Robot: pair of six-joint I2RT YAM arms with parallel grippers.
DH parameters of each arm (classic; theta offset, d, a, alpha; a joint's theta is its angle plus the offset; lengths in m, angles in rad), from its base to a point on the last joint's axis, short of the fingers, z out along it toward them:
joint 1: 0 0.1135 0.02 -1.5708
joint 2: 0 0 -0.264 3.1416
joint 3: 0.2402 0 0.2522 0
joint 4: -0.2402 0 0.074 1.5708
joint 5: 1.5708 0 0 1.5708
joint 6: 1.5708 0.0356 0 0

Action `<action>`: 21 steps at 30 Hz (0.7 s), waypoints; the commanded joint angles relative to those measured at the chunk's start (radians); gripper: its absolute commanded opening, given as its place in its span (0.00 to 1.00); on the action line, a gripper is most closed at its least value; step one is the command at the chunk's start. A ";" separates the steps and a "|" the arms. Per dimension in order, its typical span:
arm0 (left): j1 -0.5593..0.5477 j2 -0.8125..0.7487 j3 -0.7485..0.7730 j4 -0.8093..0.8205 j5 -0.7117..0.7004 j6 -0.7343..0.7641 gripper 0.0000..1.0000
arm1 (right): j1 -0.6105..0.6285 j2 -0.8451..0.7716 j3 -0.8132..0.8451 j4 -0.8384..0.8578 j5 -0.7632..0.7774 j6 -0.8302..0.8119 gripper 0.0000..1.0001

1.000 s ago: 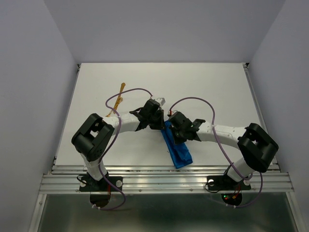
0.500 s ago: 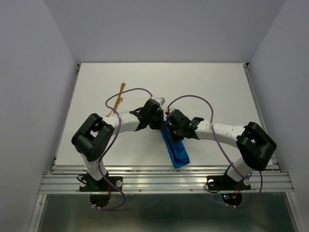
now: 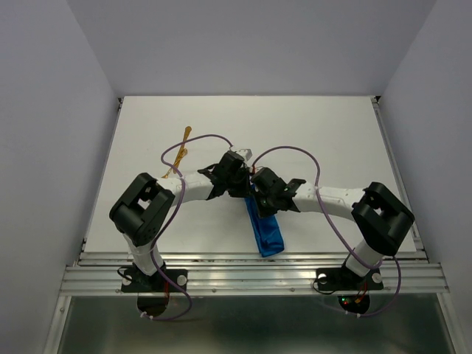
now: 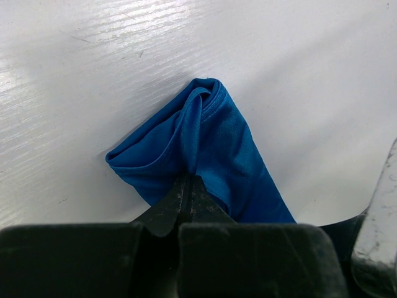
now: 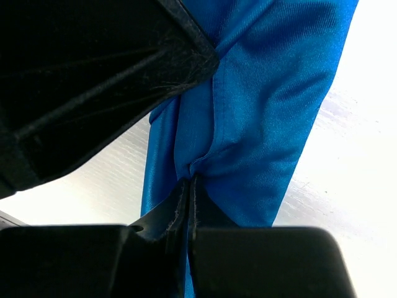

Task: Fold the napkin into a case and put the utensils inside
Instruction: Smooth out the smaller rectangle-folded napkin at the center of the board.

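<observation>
- Left gripper (image 3: 248, 190), top view: closed on the far end of the napkin (image 3: 266, 232), right beside the right gripper (image 3: 259, 198), also closed on that end.
- Change over the last second: the right arm has swung in toward the left one, and the blue strip has slid left with it and looks narrower. The near end still lies on the counter (image 3: 332, 133), close to the front edge.
- Utensils (image 3: 183, 150) haven't moved; they sit far-left on the counter, well apart from the cloth.
- Judgement: the fold is still being tightened, and loading the utensils has not started.
- Left wrist view: left gripper (image 4: 188, 186) has its jaws pinched together on a raised crease of the napkin (image 4: 226, 146). The folded end beyond it is rounded and layered, resting on the counter (image 4: 93, 74).
- Right wrist view: right gripper (image 5: 188, 189) is clamped on a gathered pleat of the napkin (image 5: 267, 105). A dark body fills the upper left, likely the other arm. Counter (image 5: 347, 186) shows bare on the right.
- Writing: no brand, label or text readable in any view.
</observation>
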 commanded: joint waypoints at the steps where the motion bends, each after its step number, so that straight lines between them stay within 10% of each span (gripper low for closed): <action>1: -0.001 0.006 0.038 0.007 0.019 0.011 0.00 | 0.009 -0.010 -0.003 0.085 0.017 0.023 0.01; 8: -0.001 0.015 0.064 -0.019 0.005 0.014 0.02 | 0.009 -0.024 -0.037 0.156 0.004 0.070 0.01; 14: -0.001 -0.013 0.072 -0.056 -0.030 0.014 0.60 | 0.009 0.000 -0.055 0.167 0.046 0.126 0.01; 21: 0.009 -0.082 0.080 -0.099 -0.061 0.010 0.72 | 0.009 0.053 -0.055 0.159 0.131 0.254 0.01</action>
